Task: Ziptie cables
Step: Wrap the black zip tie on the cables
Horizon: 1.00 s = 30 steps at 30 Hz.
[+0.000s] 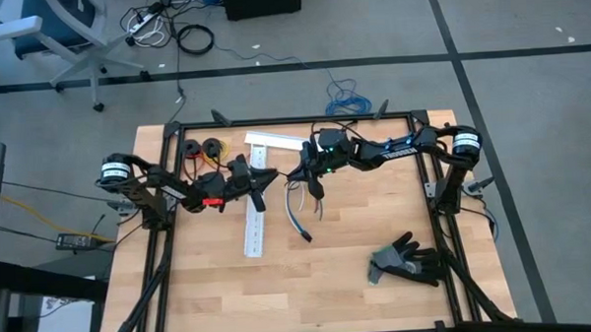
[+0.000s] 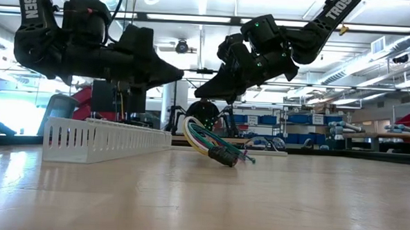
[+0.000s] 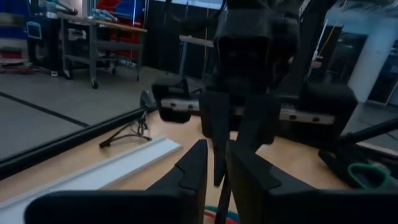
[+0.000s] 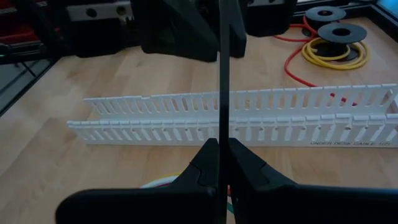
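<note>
Passing the strap between two grippers

The right gripper [image 4: 219, 155] is clenched on the thin black plastic ziptie [image 4: 221, 74]; the left gripper [image 3: 214, 163], slightly parted around it, should close squarely before pulling above the coloured wire cables [image 2: 214, 144].

Grey floor [image 1: 527, 20] with dark seams; office chair [image 1: 59, 31] at corner; power strip [image 1: 145, 28] and cables; ceiling strip lights [image 2: 195, 19]; shelving [image 2: 260, 121] behind.

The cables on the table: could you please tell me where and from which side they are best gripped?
Probably at the raised loop of the cables, coming down from above: it arches clear of the tabletop, so jaws could close around it.
</note>
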Available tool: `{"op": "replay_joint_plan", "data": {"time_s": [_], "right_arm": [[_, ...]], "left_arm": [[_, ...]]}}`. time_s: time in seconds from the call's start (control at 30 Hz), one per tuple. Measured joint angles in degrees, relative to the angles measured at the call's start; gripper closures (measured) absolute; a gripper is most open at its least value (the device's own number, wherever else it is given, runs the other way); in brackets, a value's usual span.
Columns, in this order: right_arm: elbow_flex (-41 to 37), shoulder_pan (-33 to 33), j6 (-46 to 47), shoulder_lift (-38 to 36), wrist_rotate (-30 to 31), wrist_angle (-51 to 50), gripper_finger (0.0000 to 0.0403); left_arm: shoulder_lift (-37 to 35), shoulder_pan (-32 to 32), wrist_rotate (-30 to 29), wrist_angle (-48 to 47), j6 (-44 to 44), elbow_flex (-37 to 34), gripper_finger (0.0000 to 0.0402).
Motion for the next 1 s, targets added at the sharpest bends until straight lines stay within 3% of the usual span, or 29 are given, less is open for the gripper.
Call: {"op": "replay_joint_plan", "data": {"time_s": [0.43,0.57,0.73,1.0], "right_arm": [[0.00,0.15,-0.42,0.00,-0.01,0.02,0.0396],[-0.02,0.15,-0.46,0.00,0.02,0.02,0.0395],[-0.02,0.14,-0.46,0.00,0.07,0.07,0.0395],[-0.02,0.15,-0.23,0.00,4.87,0.01,0.0370]], "left_arm": [[0.02,1.09,-0.90,0.79,-0.32,0.00,0.0292],[0.02,1.12,-0.98,0.79,0.93,0.00,0.0317],[0.02,1.22,-0.95,0.75,3.81,0.00,0.0388],[0.02,1.22,-2.56,0.71,4.46,0.00,0.0399]]}}
